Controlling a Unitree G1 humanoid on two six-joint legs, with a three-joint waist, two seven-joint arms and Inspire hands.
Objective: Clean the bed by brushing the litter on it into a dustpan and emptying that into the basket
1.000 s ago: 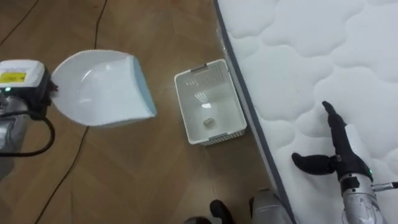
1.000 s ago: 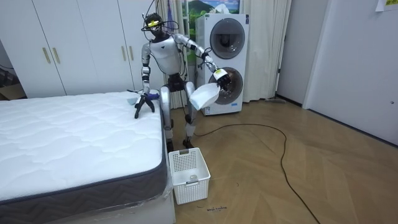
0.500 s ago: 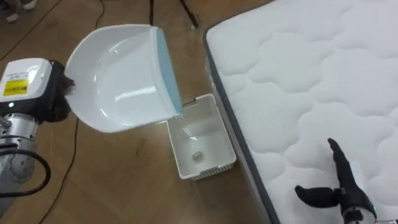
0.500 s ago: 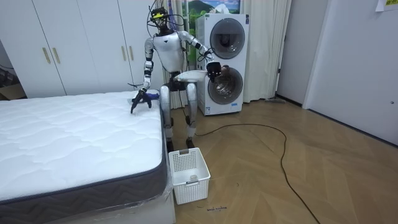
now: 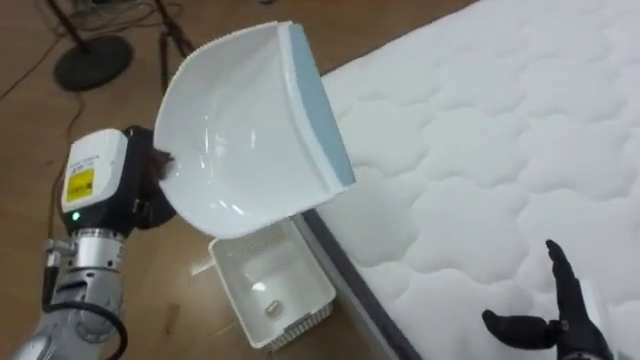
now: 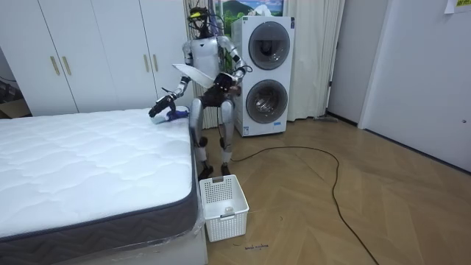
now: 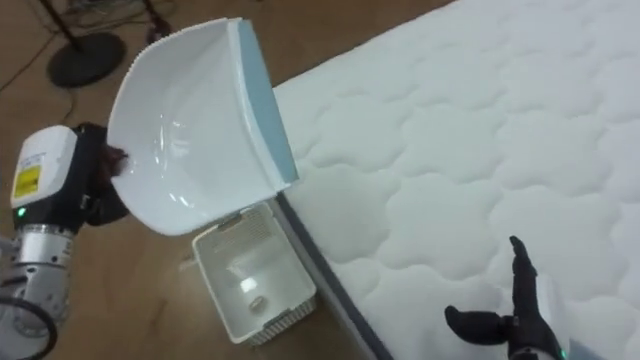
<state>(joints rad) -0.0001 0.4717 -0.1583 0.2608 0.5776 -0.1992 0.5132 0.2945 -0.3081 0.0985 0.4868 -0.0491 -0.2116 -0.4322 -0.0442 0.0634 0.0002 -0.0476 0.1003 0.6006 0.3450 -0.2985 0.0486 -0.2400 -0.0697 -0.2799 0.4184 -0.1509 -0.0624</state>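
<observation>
**While the dustpan hangs at the bed's edge, gathering looks like the step in hand**

At the left of the eye views, the left hand (image 5: 150,195) is curled round the handle of the dustpan (image 5: 240,130) and holds it raised. The pan's hollow faces the camera and looks empty. Its blue lip points toward the bed and, seen from above, overlaps the side edge. Below the pan, the basket (image 5: 300,325) stands on the floor just beside the bed, with one small scrap (image 5: 266,309) in it.

To the right lies the bed (image 5: 470,150), its quilted top bare in the eye views. At the lower right the right hand (image 5: 556,318) is over it, fingers straight and thumb spread, gripping nothing. Whether it touches the quilting cannot be told. In the room view the robot stands upright at the bed's far corner. A small bluish thing (image 6: 176,114) shows beside its right hand, but what it is cannot be told.

With the pan empty and a scrap already binned, the robot seems to be between loads, bringing the pan to the surface. The next move likely calls for lowering the pan until its lip lies flat on the quilting. The open hand can then push any remaining bits in. The soft top may dip under the lip and let bits slide beneath it.
</observation>
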